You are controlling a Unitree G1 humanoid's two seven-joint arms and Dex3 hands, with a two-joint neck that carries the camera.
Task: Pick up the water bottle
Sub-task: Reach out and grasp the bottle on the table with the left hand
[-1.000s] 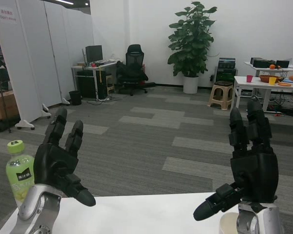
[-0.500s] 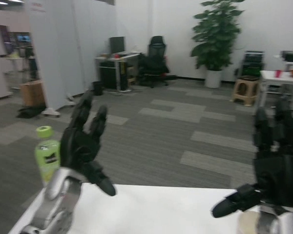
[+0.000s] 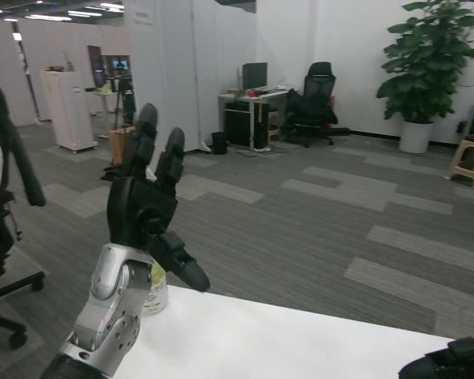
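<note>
View swung left | left hand (image 3: 146,207) open, hiding bottle (image 3: 156,290)

This is an open office. Grey carpet tiles (image 3: 340,229) in lighter and darker patches cover a wide floor, and tall white partition panels (image 3: 174,71) divide the room. A desk (image 3: 257,99) against the far wall carries a monitor (image 3: 254,76), with a black swivel chair (image 3: 312,99) beside it. A large potted plant (image 3: 426,67) stands by the white wall.
</note>
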